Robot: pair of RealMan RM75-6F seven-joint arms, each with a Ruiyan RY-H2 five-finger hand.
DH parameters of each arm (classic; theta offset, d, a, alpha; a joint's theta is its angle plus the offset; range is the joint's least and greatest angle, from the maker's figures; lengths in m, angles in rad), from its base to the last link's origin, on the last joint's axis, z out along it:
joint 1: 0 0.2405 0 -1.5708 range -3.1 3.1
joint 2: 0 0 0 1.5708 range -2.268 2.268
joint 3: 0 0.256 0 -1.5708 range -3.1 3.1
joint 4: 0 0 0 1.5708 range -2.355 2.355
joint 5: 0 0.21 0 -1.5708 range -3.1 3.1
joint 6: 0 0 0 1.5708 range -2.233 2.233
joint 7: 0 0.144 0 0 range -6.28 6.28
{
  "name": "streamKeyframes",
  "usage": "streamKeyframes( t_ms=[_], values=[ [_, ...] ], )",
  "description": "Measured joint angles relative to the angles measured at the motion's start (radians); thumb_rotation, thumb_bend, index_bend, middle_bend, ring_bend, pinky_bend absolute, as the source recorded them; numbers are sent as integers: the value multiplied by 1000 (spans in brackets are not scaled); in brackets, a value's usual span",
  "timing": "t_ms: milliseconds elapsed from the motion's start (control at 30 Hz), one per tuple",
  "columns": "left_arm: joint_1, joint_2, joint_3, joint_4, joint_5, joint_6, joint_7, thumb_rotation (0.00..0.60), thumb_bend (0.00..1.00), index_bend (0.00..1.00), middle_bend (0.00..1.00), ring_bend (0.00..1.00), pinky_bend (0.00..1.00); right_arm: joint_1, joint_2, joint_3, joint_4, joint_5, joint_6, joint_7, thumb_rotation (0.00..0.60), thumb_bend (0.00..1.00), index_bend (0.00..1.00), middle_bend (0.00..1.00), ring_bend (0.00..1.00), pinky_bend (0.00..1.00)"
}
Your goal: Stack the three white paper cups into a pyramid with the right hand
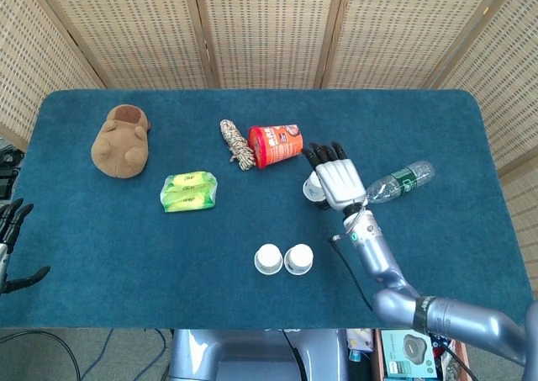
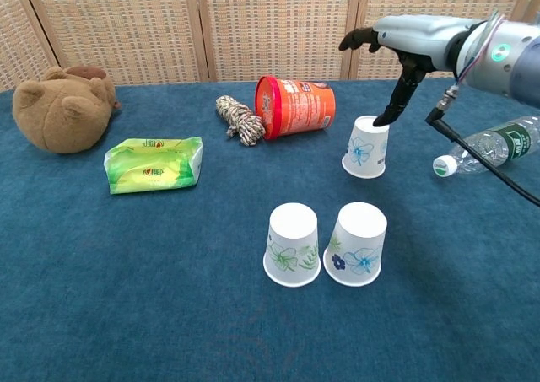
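Going from the left edge, we see our left hand [image 1: 13, 242] idle beside the table [image 1: 101, 246], fingers spread and holding nothing, then one brown plush toy [image 2: 59, 108], one green packet [image 2: 153, 164], one coil of rope [image 2: 239, 118] and one orange snack tub [image 2: 297, 105] lying on its side. Of white paper cups we count three, all upside down: two stand side by side near the front edge, the left base cup [image 2: 293, 244] and the right base cup [image 2: 358, 243] (close together, possibly touching at the rims), and the third cup [image 2: 366, 146] sits further back, near the tub's closed end. Our right hand [image 2: 413, 38] hovers above that third cup, fingers extended and apart, gripping nothing, the thumb reaching down to about the cup's upturned base; whether it touches we cannot tell. Furthest right lies one plastic water bottle [image 2: 489, 144], on its side. The risks, as we judge them: a squeeze too firm would crush the light cup, a sideways nudge would tip it toward the tub, and setting it down off-centre over the pair could knock one base cup over or spread them apart.
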Motion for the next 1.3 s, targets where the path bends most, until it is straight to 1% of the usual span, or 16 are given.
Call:
streamKeyframes(
  t_ms=[133, 267, 333, 567, 833, 1000, 1133, 1300],
  values=[
    [-3, 0, -6, 2, -15, -8, -2, 600, 179, 0, 0, 0, 0, 45, -52, 2, 141, 88, -64, 31, 600, 192, 171, 229, 159, 202],
    [-6, -1, -10, 4, -25, -14, 1, 600, 180, 0, 0, 0, 0, 74, -87, -11, 232, 117, -113, 57, 600, 199, 209, 288, 222, 306],
    [-8, -3, -13, 4, -31, -18, 8, 600, 180, 0, 0, 0, 0, 84, -99, -20, 263, 122, -129, 74, 600, 212, 220, 311, 243, 328],
    [-22, -9, -16, 5, -47, -47, 18, 600, 179, 0, 0, 0, 0, 103, -122, -31, 324, 126, -168, 133, 600, 238, 278, 358, 291, 401],
    [-25, -10, -19, 9, -58, -56, 14, 600, 180, 0, 0, 0, 0, 124, -154, -42, 384, 127, -180, 162, 600, 304, 303, 394, 323, 430],
    [-27, -10, -21, 10, -64, -59, 11, 600, 180, 0, 0, 0, 0, 133, -176, -48, 424, 131, -178, 169, 600, 349, 370, 450, 374, 444],
    [-28, -9, -21, 10, -65, -63, 10, 600, 179, 0, 0, 0, 0, 137, -191, -52, 455, 134, -179, 181, 600, 374, 390, 469, 392, 457],
    [-28, -8, -21, 8, -65, -62, 11, 600, 180, 0, 0, 0, 0, 137, -193, -55, 459, 125, -174, 194, 600, 411, 426, 501, 417, 507]
  ],
)
